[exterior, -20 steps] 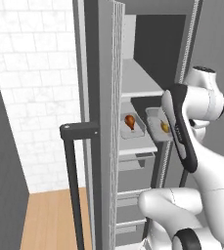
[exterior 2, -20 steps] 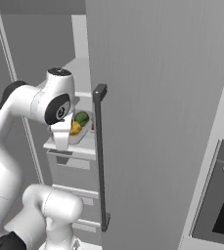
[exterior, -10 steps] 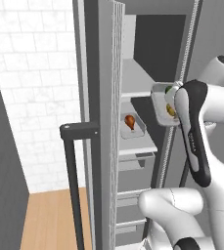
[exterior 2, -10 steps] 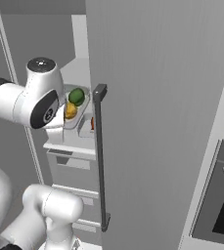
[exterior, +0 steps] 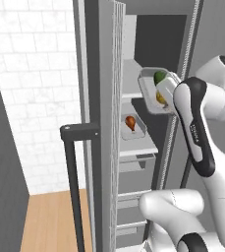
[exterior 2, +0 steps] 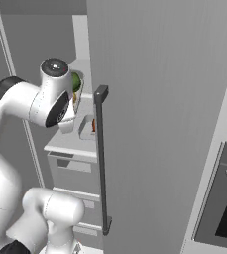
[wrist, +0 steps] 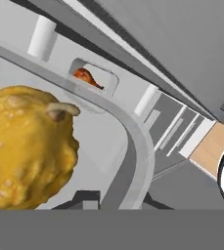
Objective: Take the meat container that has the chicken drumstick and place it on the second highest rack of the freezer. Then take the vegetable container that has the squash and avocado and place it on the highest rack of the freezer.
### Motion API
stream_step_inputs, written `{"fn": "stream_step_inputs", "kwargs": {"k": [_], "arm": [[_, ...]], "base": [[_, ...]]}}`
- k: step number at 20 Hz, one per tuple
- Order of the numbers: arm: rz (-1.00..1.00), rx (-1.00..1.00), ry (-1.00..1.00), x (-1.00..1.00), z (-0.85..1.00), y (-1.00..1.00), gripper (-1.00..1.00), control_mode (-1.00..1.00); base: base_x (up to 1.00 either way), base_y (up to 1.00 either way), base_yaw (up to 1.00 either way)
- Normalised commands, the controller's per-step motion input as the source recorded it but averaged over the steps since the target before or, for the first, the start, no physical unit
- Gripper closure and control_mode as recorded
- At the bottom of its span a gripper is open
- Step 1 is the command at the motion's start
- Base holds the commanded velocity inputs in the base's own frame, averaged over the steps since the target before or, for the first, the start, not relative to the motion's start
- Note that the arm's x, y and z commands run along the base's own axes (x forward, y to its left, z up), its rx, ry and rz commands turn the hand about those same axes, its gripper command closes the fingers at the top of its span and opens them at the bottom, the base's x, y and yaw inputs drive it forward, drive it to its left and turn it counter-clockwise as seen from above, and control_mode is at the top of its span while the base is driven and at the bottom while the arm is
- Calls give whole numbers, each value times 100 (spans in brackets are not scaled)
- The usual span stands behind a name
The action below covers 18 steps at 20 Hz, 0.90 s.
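**Veg tray up high, tilted, shelf edge close**

The vegetable container (exterior: 153, 90) with the squash (wrist: 25, 146) and avocado (exterior: 160, 78) hangs tipped at the freezer (exterior: 133, 123) mouth, level with the highest rack (exterior: 131, 78). The gripper is clamped shut on its rim, fingertips hidden behind the tray. That tilt could spill the squash, or the rim could clip the rack edge. Below, the chicken drumstick (exterior: 130, 122) sits in its tray on the second highest rack (exterior: 138, 145). The arm masks the tray's right side.

glossy white rounded arm (exterior: 202, 162) with dark grey joint bands and a dark-capped elbow.
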Motion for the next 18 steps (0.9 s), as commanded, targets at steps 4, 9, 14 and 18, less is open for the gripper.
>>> {"fn": "stream_step_inputs", "kwargs": {"k": [4, 9, 14, 18], "arm": [[8, 0, -5, 74, 11, 6, 100, -100], [0, -2, -1, 85, 16, 33, 100, -100], [-1, 0, 0, 76, 14, 21, 100, -100], [-8, 0, 0, 86, 6, 1, 100, -100]], "base": [[0, 0, 0], [0, 0, 0], [0, 0, 0], [0, 0, 0]]}}
